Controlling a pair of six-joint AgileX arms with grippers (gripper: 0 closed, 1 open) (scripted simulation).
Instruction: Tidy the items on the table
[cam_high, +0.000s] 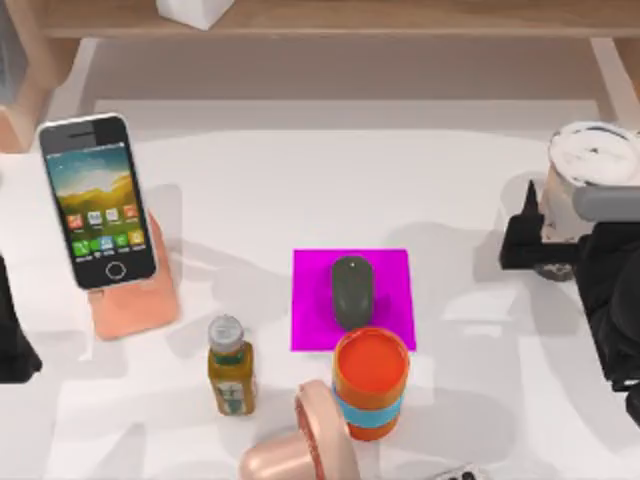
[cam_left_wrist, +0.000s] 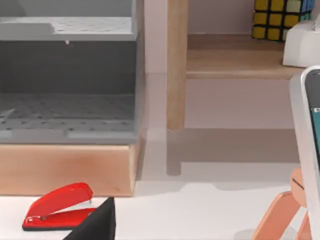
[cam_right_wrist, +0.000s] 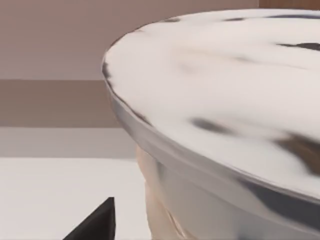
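Bubble tea cup (cam_high: 592, 160): right tabletop (cam_high: 250, 190) edge; right hand (cam_high: 535, 245) alongside for pickup, grip state indeterminable; left arm parked.

You have the white table (cam_high: 250, 190) carrying a magenta mat (cam_high: 385, 275) at centre with the mouse (cam_high: 351, 290) on it — in front, an orange cup (cam_high: 371, 385) and a small bottle (cam_high: 230, 368). A peach stand (cam_high: 135, 305) holds the smartphone (cam_high: 98, 200) at left; the bubble tea cup (cam_high: 590, 180) is at right.
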